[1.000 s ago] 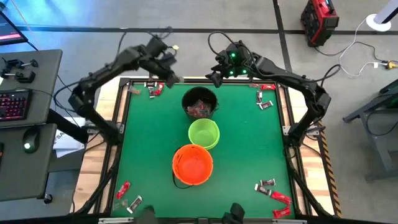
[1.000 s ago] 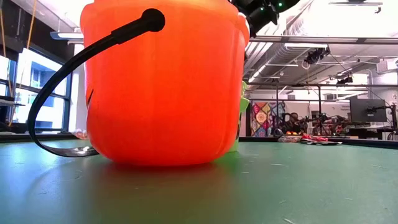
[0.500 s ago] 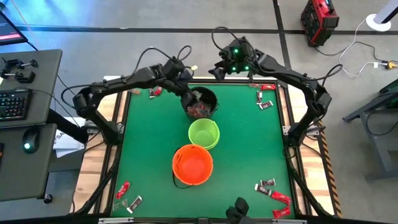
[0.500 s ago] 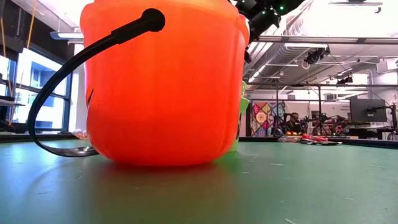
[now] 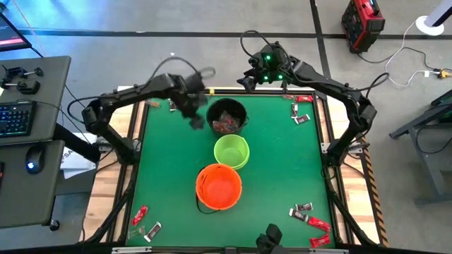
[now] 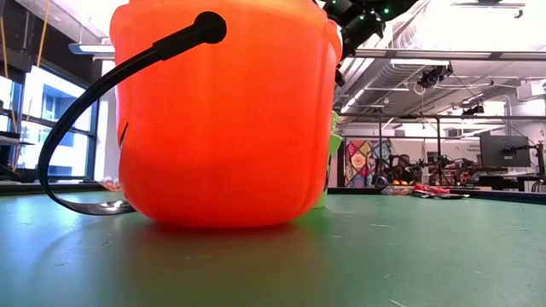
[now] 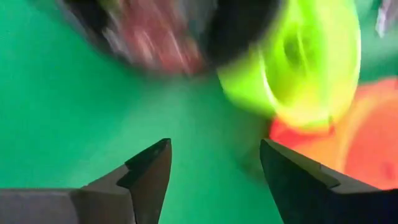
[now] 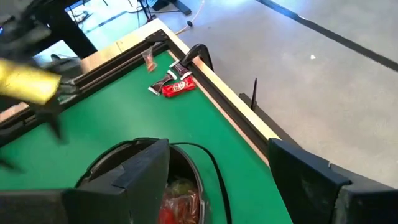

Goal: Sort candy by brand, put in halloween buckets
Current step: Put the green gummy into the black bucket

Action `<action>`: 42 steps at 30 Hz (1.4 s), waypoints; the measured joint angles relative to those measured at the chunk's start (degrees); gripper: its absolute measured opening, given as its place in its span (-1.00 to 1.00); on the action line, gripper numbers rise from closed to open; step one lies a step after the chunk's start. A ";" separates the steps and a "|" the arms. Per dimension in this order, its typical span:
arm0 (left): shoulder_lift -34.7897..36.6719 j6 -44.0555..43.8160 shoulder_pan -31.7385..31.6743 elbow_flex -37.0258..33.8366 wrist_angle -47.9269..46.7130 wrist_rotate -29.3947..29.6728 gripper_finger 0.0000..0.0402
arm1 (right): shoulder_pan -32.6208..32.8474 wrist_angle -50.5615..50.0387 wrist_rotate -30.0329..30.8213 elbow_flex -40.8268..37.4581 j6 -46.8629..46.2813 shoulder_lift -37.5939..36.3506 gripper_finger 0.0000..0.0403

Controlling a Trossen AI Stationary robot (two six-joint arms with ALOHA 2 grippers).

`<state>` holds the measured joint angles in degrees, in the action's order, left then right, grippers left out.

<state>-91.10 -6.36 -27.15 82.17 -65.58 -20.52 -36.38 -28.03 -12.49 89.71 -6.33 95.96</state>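
Three halloween buckets stand in a row down the table's middle: black (image 5: 227, 116) farthest, holding red candy (image 8: 177, 199), then lime green (image 5: 232, 150), then orange (image 5: 219, 185). My left gripper (image 5: 196, 118) hovers just left of the black bucket, open and empty (image 7: 214, 168). My right gripper (image 5: 263, 76) hangs open over the far edge behind the black bucket (image 8: 224, 180), holding nothing. Loose candy lies in the corners: far left (image 5: 172, 104), far right (image 5: 299, 109), near left (image 5: 145, 220), near right (image 5: 312, 220).
The table has a raised wooden rim (image 5: 138, 127) around the green mat. In the low view the orange bucket (image 6: 226, 111) with its black handle (image 6: 77, 128) fills most of the picture. A desk with a keyboard (image 5: 15, 116) stands beyond the left edge.
My left gripper has swung from the candy at the far left corner to the black bucket's left rim, then drawn back a little toward the left and near side of that bucket. My right gripper has shifted slightly at the far edge.
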 joint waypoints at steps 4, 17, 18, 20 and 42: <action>4.53 -3.87 9.48 -0.02 -7.23 3.55 0.19 | 0.00 -0.37 -0.13 0.00 1.82 0.00 0.31; 20.97 -53.00 48.54 -18.32 -8.20 3.36 0.19 | 1.79 -2.89 -15.29 0.00 -0.75 0.00 0.31; 20.84 -53.44 50.87 -19.97 -6.95 1.47 0.19 | 2.66 -3.51 -16.00 0.00 -1.64 0.00 0.31; 19.50 -53.49 54.40 -22.45 -4.49 -1.19 0.19 | 4.98 -4.65 -17.05 0.00 -3.58 0.00 0.31; -2.82 -59.51 76.57 -25.46 14.54 -14.52 0.19 | 36.47 -26.47 19.63 -0.04 -24.26 -7.72 0.31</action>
<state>-93.92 -65.87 49.42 56.71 -51.04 -35.03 0.09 -54.50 7.14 89.67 -30.60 88.24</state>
